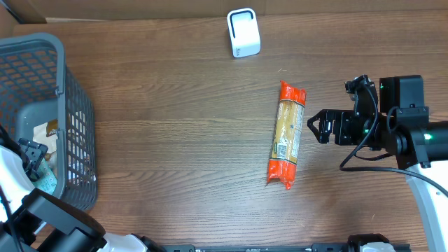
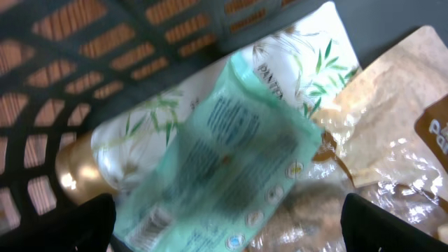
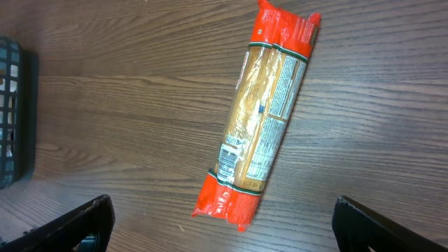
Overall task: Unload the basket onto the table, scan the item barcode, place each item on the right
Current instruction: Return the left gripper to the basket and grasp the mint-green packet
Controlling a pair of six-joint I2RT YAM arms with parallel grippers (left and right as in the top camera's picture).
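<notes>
the long clear cellophane packet of pasta with orange-red ends (image 1: 287,135) lies flat on the brown wood-grain table (image 1: 175,140), right of the middle, its length running away from you with a slight tilt. your right gripper (image 1: 313,127) hangs just beside its right flank, jaws wide apart and holding nothing. the step in hand looks like your left gripper's reach for the mint-green pouch in the basket.

to pick up the packet, come down across its narrow width near the middle, where it should balance. keep the pads off the white printed patch (image 3: 231,150) near the lower end; it may carry the barcode, though that is too small to tell. close gently, since the film looks slippery and the strands inside will likely snap if bent. then carry it level to the small white rounded box scanner (image 1: 243,32) at the far edge, well apart from the packet, and turn the printed side to its face.

the packet's print cannot be read.

your left gripper (image 2: 227,227) is also open and empty, down inside the grey plastic mesh basket (image 1: 73,119) over a mint-green pouch (image 2: 224,161). the letters "pante" show at the pouch's top edge, by a white leaf-printed pack (image 2: 140,133).
</notes>
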